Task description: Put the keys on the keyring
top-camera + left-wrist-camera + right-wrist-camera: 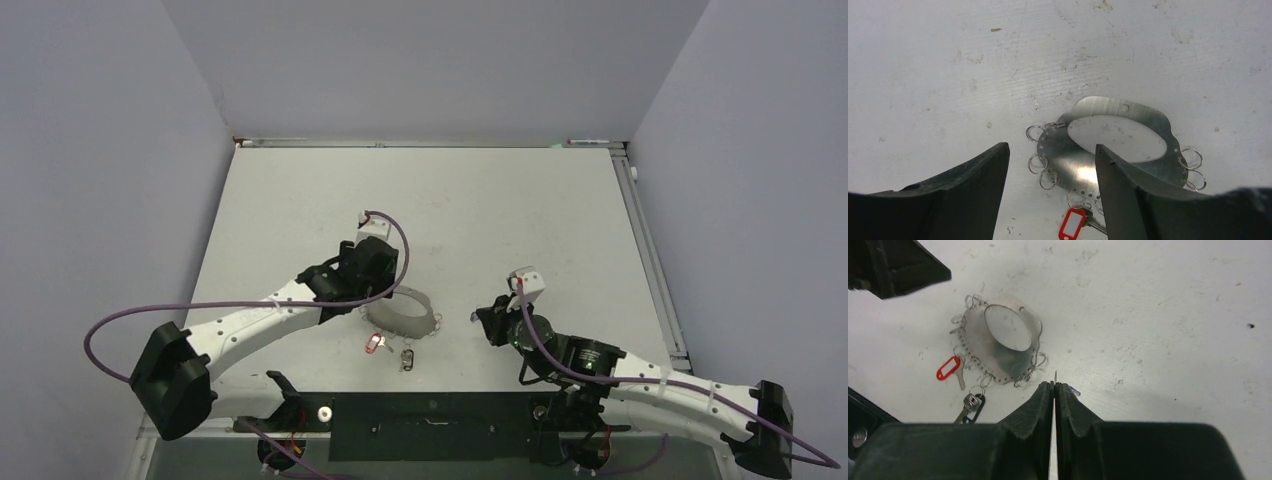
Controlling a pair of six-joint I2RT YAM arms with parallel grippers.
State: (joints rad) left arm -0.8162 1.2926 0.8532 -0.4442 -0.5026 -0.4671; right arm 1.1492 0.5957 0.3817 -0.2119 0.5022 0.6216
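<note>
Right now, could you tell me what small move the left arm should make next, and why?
Probably lower the left gripper and pinch the keyring by its rim: its open jaws hang astride that edge, while the right gripper, shut on the blue-tagged key near the split rings, likely needs the plate steadied.

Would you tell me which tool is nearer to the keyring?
Left. The left tool hangs open over the left edge of the keyring; the right tool, shut on a thin key blade, sits clear of its right side.
</note>
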